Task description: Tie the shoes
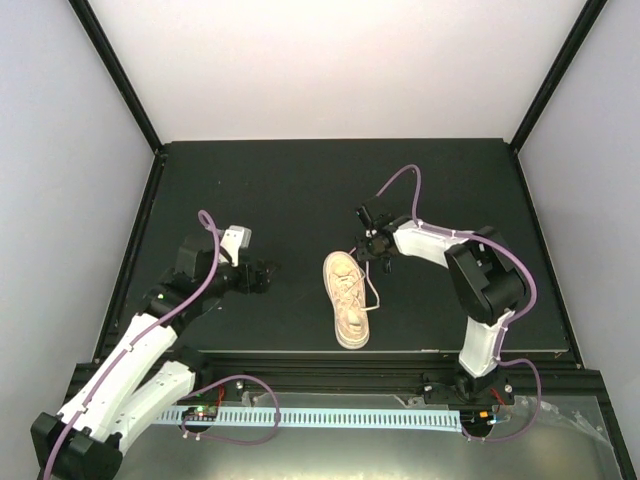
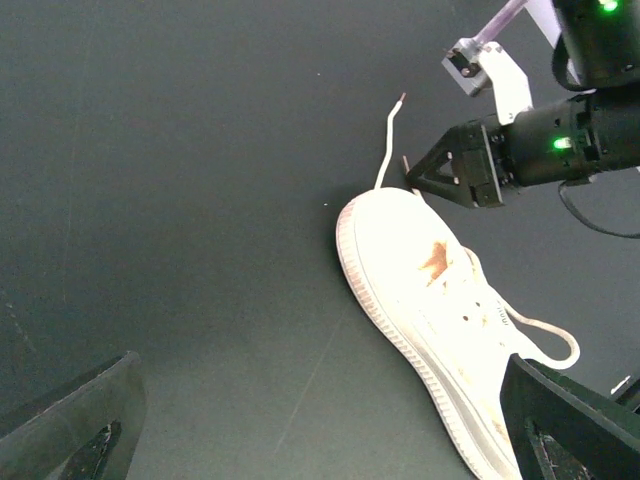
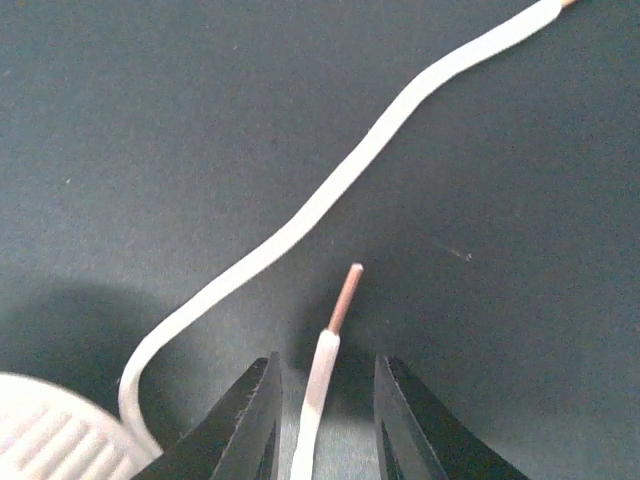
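While right fingers point(image 3: 250, 425) flank lace point(image 3: 322, 365) (not touching), left fingers point(image 2: 72, 425) wide

My left arm point(image 1: 150, 330) stretches forward and inward, with the left gripper point(image 1: 262, 275) spread fully wide. My right arm point(image 1: 480, 280) folds at a raised elbow and reaches left, the right gripper point(image 3: 325, 368) held low, jaws a slim gap apart.
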Tool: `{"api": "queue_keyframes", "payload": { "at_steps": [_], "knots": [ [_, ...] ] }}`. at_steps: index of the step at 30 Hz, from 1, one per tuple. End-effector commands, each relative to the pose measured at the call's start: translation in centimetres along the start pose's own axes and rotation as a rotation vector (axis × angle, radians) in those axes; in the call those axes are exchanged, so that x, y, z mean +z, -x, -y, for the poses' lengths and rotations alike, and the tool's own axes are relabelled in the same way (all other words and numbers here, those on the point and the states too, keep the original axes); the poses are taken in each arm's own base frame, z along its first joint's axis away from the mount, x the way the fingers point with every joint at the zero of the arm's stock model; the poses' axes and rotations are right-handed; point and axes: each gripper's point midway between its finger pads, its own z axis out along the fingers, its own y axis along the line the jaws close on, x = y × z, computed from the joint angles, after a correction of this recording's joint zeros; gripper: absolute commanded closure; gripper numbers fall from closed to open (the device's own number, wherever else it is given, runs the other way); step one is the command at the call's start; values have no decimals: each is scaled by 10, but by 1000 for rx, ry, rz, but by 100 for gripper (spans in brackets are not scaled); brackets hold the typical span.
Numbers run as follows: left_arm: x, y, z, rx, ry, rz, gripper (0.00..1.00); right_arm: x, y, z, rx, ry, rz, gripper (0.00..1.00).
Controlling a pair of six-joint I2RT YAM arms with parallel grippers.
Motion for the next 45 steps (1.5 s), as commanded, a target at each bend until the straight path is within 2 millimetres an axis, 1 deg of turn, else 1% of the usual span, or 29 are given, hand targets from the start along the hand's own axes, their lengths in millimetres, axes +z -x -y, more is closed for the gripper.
{"api": "queue_keyframes", "payload": {
  "at_steps": [1, 3, 6, 7, 13, 16, 18, 19, 21, 23, 24, 26, 28, 29, 30, 32, 33, 35, 37, 39, 40, 41, 42, 43, 44, 45],
  "knots": [
    [-5, -3, 1, -11, 5, 0, 1, 5, 13, 2, -16, -39, 20, 71],
    [-5, -3, 0, -11, 8, 3, 1, 7, 16, -2, -23, -24, 21, 71],
    [-5, -4, 0, -12, 9, -1, 1, 13, 17, -2, -26, -37, 10, 71],
    [-6, -4, 0, -12, 9, -1, 1, 15, 16, 0, -25, -48, 3, 73],
    [-8, -3, -1, -12, 18, 1, 1, 20, 7, 12, -3, -96, -10, 88],
    [-8, -4, -2, -13, 27, 1, 1, 15, 5, 16, 4, -107, 2, 98],
    [-7, -5, -7, -6, 52, -4, 1, 5, 7, 19, 14, -91, 25, 98],
    [-6, -5, -12, 5, 76, -3, 1, -2, 8, 20, 24, -77, 39, 98],
    [-7, 1, -20, 2, 127, 16, 1, -21, 12, 26, 46, -51, 72, 98],
    [-11, 14, -19, 29, 147, 38, 1, -47, 17, 37, 52, -57, 120, 98],
    [-15, 26, -16, 48, 153, 58, 1, -60, 20, 46, 58, -75, 143, 98],
    [-19, 45, -14, 78, 164, 78, 1, -86, 24, 67, 90, -95, 178, 98],
    [-18, 61, -14, 102, 160, 82, 1, -111, 25, 92, 145, -118, 209, 98],
    [-17, 69, -15, 107, 156, 80, 1, -128, 26, 105, 179, -134, 245, 98],
    [-15, 76, -17, 109, 155, 79, 1, -140, 24, 121, 222, -162, 268, 98],
    [-13, 89, -21, 112, 145, 83, 1, -156, 12, 145, 291, -228, 306, 98],
    [-13, 95, -23, 114, 144, 91, 1, -161, 3, 154, 328, -261, 322, 98],
    [-15, 104, -29, 120, 158, 106, 1, -161, -17, 167, 409, -287, 336, 98],
    [-19, 109, -39, 143, 205, 121, 1, -155, -38, 172, 499, -281, 335, 98],
    [-22, 111, -49, 165, 267, 130, 1, -145, -56, 172, 566, -258, 328, 98],
    [-23, 109, -55, 173, 295, 129, 1, -141, -63, 171, 592, -240, 326, 97],
    [-25, 108, -57, 179, 313, 133, 1, -137, -68, 170, 606, -225, 323, 92],
    [-25, 104, -60, 180, 322, 132, 1, -136, -71, 168, 613, -214, 322, 79],
    [-25, 102, -61, 180, 325, 136, 1, -136, -73, 169, 616, -215, 319, 64],
    [-24, 99, -61, 179, 319, 135, 1, -139, -72, 169, 613, -218, 325, 46],
    [-23, 97, -60, 179, 310, 141, 1, -145, -67, 170, 606, -223, 342, 33]
  ]
}}
